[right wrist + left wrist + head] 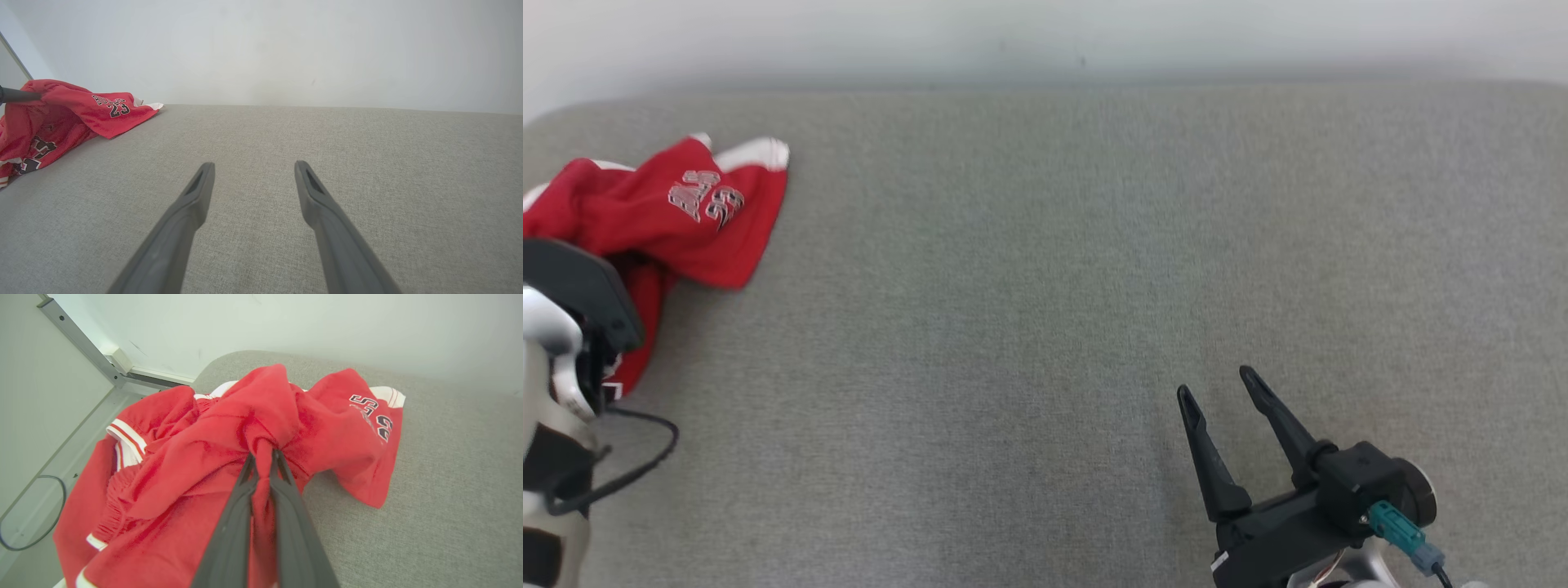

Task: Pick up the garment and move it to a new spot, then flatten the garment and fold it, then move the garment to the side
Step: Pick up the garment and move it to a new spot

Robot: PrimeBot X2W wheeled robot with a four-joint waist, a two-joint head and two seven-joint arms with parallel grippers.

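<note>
Garment (196, 457), red, crumpled at desk (1045, 327) far-left corner; left jaws pinching a fold; right jaws spread, empty, well apart.

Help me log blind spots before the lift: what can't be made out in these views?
1. Head view: the tips of the left gripper, hidden behind its own dark wrist; the left part of the garment, cut by the left edge.
2. Left wrist view: the garment's lower part, cut by the bottom edge.
3. Right wrist view: the garment's lower print, crumpled in folds; its left side, cut by the edge.
</note>
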